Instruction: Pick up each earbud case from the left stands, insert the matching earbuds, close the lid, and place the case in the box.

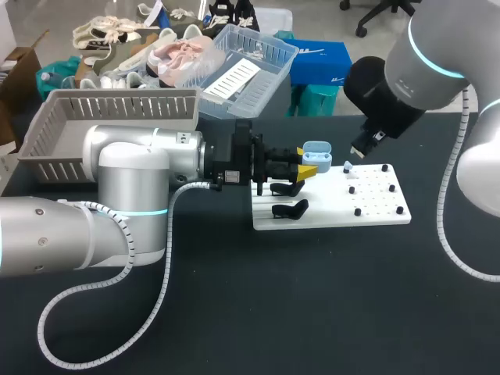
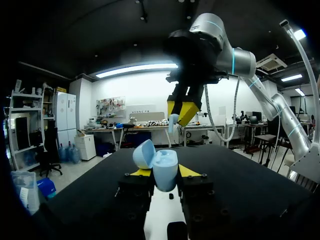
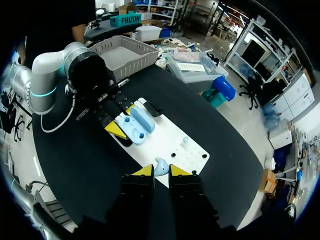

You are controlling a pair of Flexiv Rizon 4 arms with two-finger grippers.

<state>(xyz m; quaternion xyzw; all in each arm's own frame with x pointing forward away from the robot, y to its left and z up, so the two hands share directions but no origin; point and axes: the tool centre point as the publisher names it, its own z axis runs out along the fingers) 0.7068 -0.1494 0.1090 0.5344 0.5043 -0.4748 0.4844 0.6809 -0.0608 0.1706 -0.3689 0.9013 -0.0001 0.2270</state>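
White stand board (image 1: 375,211) sits centre-right in head view. Mid-frame, left gripper (image 1: 305,161) clamps the light-blue earbud case (image 1: 317,148) with its lid open, likely so the sockets are exposed. Right gripper (image 3: 161,172), entering from upper right, pinches one earbud (image 3: 160,165) just beside the case, apparently for insertion.

Nothing readable here, no text, label or number legible anywhere on the surface (image 1: 234,312), white board (image 1: 379,209) showing plain, blue earbud case (image 1: 316,149) plain too, earbud (image 3: 161,166) too small to tell any marking
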